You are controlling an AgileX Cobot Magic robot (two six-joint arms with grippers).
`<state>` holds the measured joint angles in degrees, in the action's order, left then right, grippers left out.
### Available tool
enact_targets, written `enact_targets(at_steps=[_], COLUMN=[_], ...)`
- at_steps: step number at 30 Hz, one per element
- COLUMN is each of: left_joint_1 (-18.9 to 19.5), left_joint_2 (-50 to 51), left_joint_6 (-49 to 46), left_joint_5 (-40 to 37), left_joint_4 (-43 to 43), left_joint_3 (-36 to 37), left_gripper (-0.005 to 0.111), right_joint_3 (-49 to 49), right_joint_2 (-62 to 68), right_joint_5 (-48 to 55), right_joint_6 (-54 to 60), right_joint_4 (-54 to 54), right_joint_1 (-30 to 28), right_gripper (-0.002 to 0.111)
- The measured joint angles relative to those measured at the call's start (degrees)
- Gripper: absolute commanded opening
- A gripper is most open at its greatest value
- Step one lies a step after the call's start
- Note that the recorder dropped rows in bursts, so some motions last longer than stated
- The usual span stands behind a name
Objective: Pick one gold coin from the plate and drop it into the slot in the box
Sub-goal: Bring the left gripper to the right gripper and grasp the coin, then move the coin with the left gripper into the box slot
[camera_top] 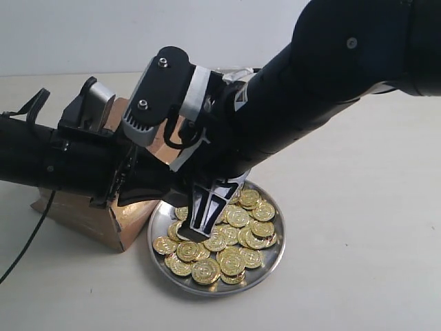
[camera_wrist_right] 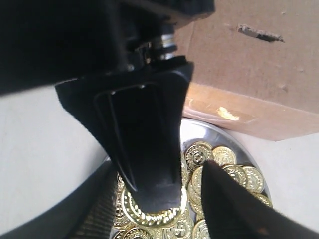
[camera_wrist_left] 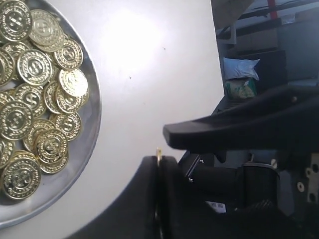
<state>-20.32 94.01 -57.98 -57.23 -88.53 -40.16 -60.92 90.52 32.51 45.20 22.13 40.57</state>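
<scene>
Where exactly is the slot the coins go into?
Find the brown box beside the silver plate of gold coins. On its bare cardboard face, beyond the glossy tape strip nearest the plate, sits the slot: a short dark slit, far longer and darker than the faint dents around it.

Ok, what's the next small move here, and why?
Probably close the right gripper on the left gripper's coin. The left one looks shut on a coin, seen edge-on between its tips, while the right gripper stands open around it over the plate. Handing the coin over comes before heading to the slot in the box.
</scene>
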Motion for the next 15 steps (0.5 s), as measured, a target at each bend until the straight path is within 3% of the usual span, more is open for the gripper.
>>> enact_targets(at_steps=[8, 12, 13, 15], left_joint_1=[0.0, 0.0, 0.0, 0.0], left_joint_2=[0.0, 0.0, 0.0, 0.0], left_joint_6=[-2.8, -6.1, -6.6, -7.4], left_joint_5=[2.3, 3.4, 3.6, 3.7], left_joint_4=[1.1, 2.6, 2.9, 4.8], left_joint_3=[0.0, -1.3, -1.8, -3.9], left_gripper=[0.0, 0.0, 0.0, 0.0], right_joint_3=[0.0, 0.0, 0.0, 0.0], right_joint_2=[-0.4, -4.2, -5.0, -7.8], right_joint_5=[-0.4, 1.7, 2.4, 5.9], right_joint_6=[0.0, -2.4, -3.1, -4.9], right_joint_4=[0.0, 0.0, 0.0, 0.0], right_joint_1=[0.0, 0.0, 0.0, 0.0], right_gripper=[0.045, 0.02, 0.006, 0.0])
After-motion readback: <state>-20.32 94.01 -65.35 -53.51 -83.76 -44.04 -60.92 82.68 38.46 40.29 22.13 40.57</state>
